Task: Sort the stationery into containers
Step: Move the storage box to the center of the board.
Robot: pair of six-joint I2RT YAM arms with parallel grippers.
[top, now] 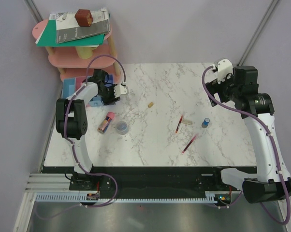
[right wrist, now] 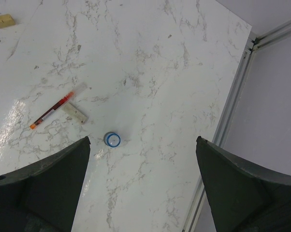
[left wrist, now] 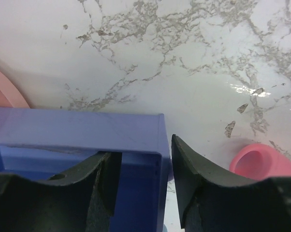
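The row of bins (top: 69, 89) sits at the table's far left, mostly hidden under my left arm. My left gripper (top: 110, 92) straddles the side wall of the purple-blue bin (left wrist: 78, 128), one finger inside and one outside (left wrist: 140, 145), closing on it. A pink-yellow tube (top: 107, 122), its pink end in the left wrist view (left wrist: 261, 162), and a round bluish clear piece (top: 121, 127) lie near. Two red pens (top: 179, 123) (top: 189, 143), tan erasers (top: 150, 104) (top: 188, 122) and a blue cylinder (top: 205, 122) (right wrist: 112, 139) lie mid-table. My right gripper (top: 212, 86) (right wrist: 143, 140) hangs open, high above the cylinder.
A pink tiered shelf (top: 82, 58) stands at the back left with green and grey books and a brown cube (top: 83, 17) on top. Its base shows in the left wrist view (left wrist: 5, 92). The table's right edge and a metal rail (right wrist: 232, 111) run near the right gripper.
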